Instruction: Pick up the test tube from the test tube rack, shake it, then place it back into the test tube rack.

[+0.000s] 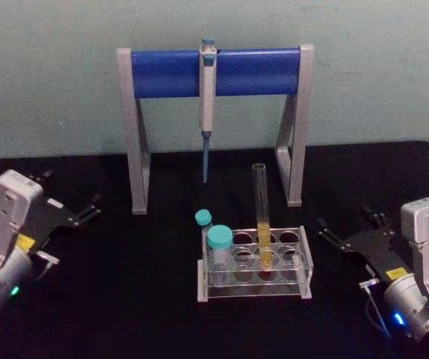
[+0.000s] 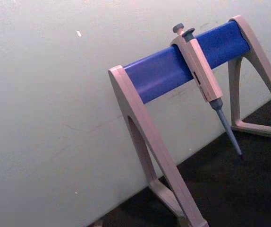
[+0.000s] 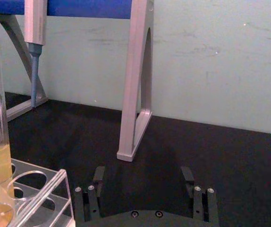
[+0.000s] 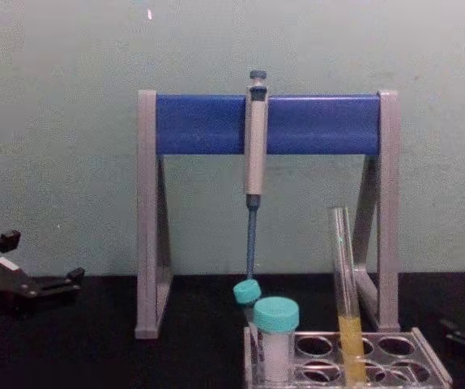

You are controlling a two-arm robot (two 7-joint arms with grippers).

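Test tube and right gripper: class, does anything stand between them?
Nothing visible does. The right gripper, open, sits beside the rack; the test tube stands upright in it, and the capped tubes are on its far side.

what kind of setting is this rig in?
Likely a mock lab bench: a pipette hangs on a grey-and-blue stand, and a clear test tube rack on a black table holds the test tube with yellow liquid plus teal-capped tubes.

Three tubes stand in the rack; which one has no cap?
The test tube, tall, clear, with yellow liquid low down, stands open-topped in the test tube rack. The two shorter tubes beside it wear teal caps.
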